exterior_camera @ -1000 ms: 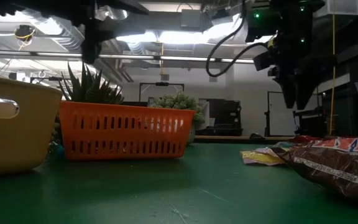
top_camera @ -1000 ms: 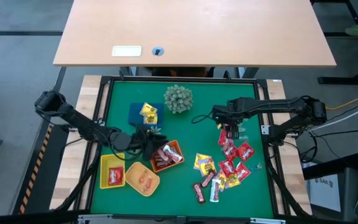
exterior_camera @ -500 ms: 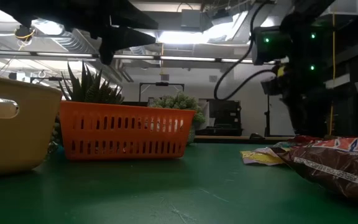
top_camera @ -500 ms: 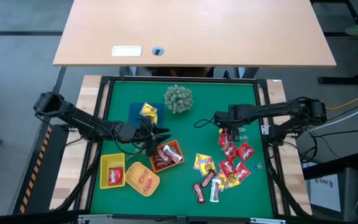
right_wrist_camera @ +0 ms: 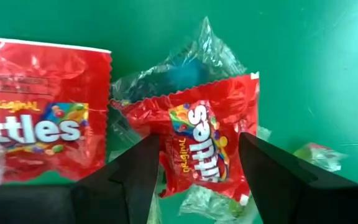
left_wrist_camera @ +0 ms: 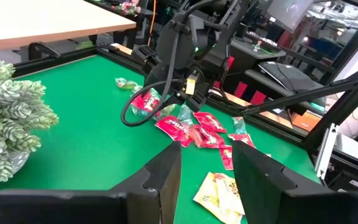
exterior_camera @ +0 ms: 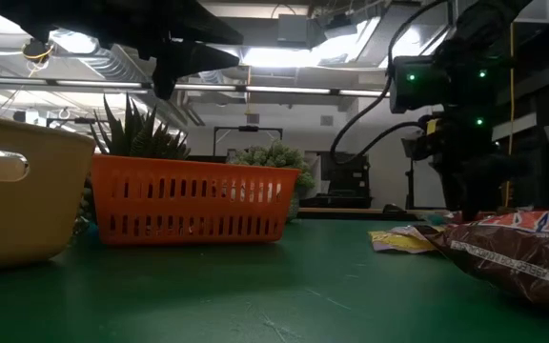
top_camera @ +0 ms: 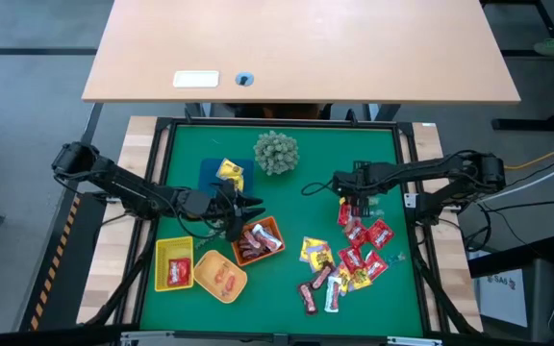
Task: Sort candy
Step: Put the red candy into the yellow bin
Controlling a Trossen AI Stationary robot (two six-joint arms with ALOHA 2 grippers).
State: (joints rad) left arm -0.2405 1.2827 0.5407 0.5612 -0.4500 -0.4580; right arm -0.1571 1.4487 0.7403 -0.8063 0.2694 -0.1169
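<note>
Loose candy (top_camera: 349,255) lies on the green mat at the right: red packets, yellow packets, dark bars. My right gripper (top_camera: 355,207) points down over the pile's far end, open. In its wrist view its fingers (right_wrist_camera: 138,168) stand on either side of a red packet (right_wrist_camera: 201,140) that lies flat on a clear wrapper (right_wrist_camera: 191,62). My left gripper (top_camera: 248,207) hangs open and level above the orange tray (top_camera: 258,240), nothing between its fingers (left_wrist_camera: 207,177). A red packet lies in the yellow tray (top_camera: 174,264) and small pinkish candies in the tan tray (top_camera: 221,277). A yellow packet (top_camera: 229,173) sits on a blue tray.
A spiky pale green plant ball (top_camera: 275,152) stands at the mat's far middle. A second red packet (right_wrist_camera: 36,134) lies beside the one under my right gripper. A black frame edges the mat; a wooden desk (top_camera: 301,48) lies beyond it.
My right gripper has come down toward the red packets, still open. My left gripper has swung toward the table's right above the orange tray and rolled about its own axis, still open. The candy has not moved.
</note>
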